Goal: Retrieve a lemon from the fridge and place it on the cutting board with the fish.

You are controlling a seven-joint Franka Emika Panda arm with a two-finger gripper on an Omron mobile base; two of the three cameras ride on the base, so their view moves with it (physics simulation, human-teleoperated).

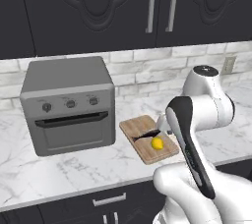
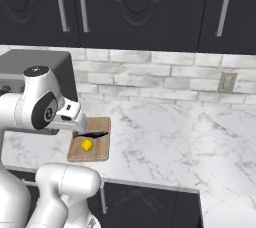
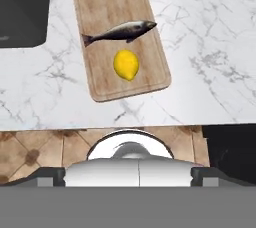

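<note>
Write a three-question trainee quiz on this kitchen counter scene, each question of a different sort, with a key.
1. True or false: the lemon lies on the cutting board.
2. Multiple choice: what lies beside the lemon on the board? A) a knife B) a fish C) a spoon
3. Fill in: the grey appliance left of the board in the left base view is a countertop ____.

Key: 1 true; 2 B; 3 oven. The lemon and the fish lie close together on the board, the fish nearer the oven end in the hand view; whether they touch cannot be told.
</note>
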